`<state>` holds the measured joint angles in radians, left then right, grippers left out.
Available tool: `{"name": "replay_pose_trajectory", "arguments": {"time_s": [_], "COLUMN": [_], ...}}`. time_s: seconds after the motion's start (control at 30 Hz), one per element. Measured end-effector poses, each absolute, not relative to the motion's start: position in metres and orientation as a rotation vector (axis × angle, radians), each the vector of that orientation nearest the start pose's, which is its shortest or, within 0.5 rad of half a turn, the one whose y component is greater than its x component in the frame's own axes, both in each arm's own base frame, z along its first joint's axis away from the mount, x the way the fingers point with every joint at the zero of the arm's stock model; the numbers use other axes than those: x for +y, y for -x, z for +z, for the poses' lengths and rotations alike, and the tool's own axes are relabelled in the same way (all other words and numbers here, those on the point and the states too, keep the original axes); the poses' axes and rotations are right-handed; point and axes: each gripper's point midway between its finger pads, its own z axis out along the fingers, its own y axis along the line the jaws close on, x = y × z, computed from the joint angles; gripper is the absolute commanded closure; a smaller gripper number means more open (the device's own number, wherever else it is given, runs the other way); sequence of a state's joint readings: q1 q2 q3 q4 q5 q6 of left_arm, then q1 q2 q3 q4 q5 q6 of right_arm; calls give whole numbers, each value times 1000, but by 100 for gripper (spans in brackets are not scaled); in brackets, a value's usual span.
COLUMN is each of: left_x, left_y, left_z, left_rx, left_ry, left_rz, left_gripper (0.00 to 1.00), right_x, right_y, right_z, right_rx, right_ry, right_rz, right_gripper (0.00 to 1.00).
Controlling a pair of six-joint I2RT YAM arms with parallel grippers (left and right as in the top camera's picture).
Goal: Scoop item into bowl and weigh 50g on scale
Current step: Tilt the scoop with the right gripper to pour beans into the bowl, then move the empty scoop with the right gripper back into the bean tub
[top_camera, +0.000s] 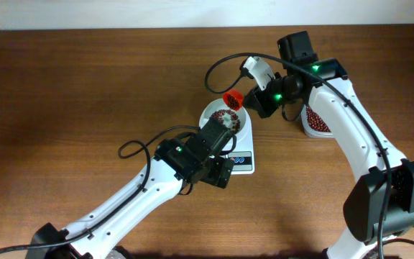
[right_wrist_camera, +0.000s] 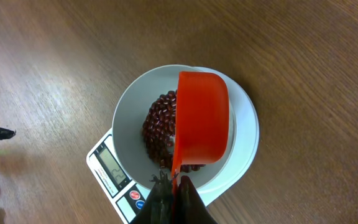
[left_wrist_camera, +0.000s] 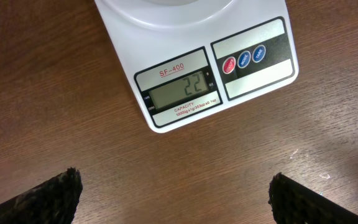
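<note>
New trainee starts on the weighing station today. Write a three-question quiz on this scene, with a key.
1. True or false: the right gripper holds the red scoop above the bowl.
2. The display of the scale reads: A) 0 B) 22 C) 50.
3. What lies in the bowl beneath the scoop?
Key: 1 true; 2 B; 3 dark red-brown beans.
</note>
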<state>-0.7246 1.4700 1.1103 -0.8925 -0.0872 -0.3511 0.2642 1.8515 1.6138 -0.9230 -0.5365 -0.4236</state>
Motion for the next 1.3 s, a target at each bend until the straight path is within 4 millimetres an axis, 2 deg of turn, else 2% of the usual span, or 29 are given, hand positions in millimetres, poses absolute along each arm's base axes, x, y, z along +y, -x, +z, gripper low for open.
{"name": "replay_pose_trajectory", "arguments": {"time_s": [0.13, 0.3, 0.4, 0.7, 0.87, 0.97, 1.07, 1.17, 1.3], "left_x": [-201, -201, -201, -201, -201, -201, -201, -201, -201], "left_y": [-250, -250, -250, -250, -250, -250, -250, -250, -250], "left_z": [113, 113, 113, 113, 113, 113, 113, 113, 113], "left_rx": [2776, 2776, 2776, 2776, 2776, 2776, 2776, 2776, 2776], "left_ry": [-504, -504, -504, -504, -504, -504, -504, -504, -504], "left_rz": [-127, -127, -127, -127, -127, -127, -127, -127, -127], "left_gripper": [1, 1, 1, 1, 1, 1, 1, 1, 1], "right_x": [207, 232, 228, 223, 218, 205, 175, 132, 69], "right_y": [-392, -386, -388, -392, -394, -401, -412, -416, -417], "right_z": [157, 159, 157, 157, 162, 167, 180, 192, 192], "right_rx": [2431, 2364, 2356, 2355, 2370, 2404, 2445, 2462, 2505], "right_ry": [1092, 1276, 1300, 1297, 1224, 1100, 838, 607, 360], "right_rz": [539, 276, 203, 164, 334, 466, 717, 909, 947], "right_gripper": [96, 96, 96, 96, 96, 96, 96, 96, 96]}}
